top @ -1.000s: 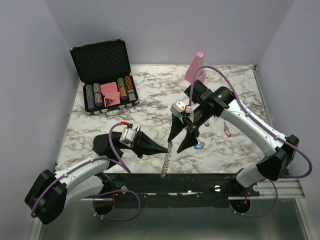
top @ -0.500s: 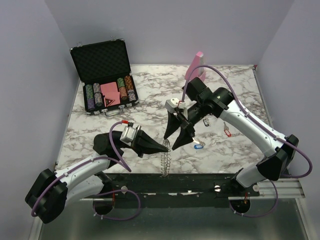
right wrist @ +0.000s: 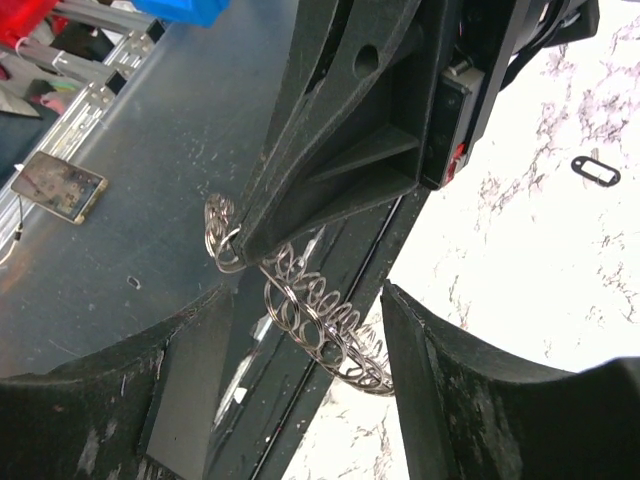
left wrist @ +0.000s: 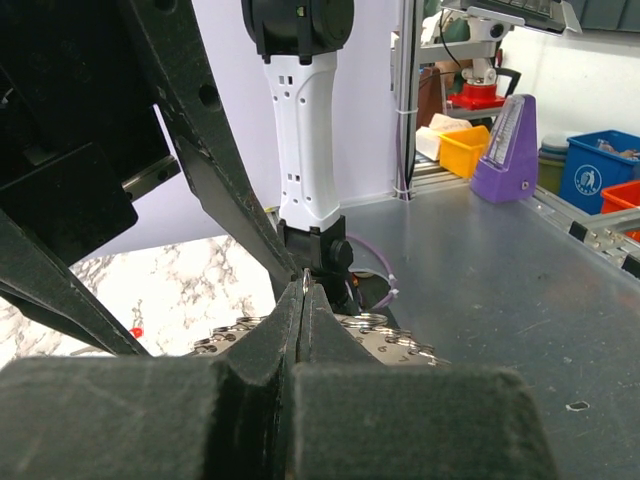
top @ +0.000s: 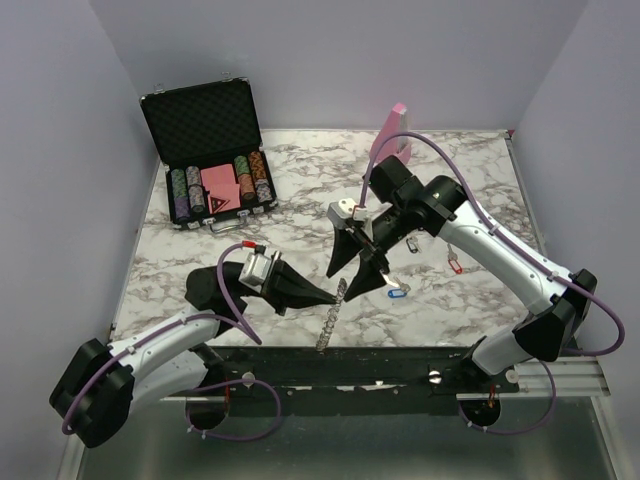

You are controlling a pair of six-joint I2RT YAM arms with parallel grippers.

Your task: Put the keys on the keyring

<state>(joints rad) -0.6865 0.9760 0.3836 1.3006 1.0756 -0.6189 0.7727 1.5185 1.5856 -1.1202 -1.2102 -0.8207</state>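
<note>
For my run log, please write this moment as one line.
left gripper: shut on keyring | right gripper: open, at keyring top | keys: loose on table

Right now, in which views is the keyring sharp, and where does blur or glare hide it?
Top external view: even light, soft shadows, the keyring small but sharp. Left wrist view: the near left fingers are dark and blurred, hiding most of it. Right wrist view: its loops are sharp with bright glints; the right fingers are blurred.
</note>
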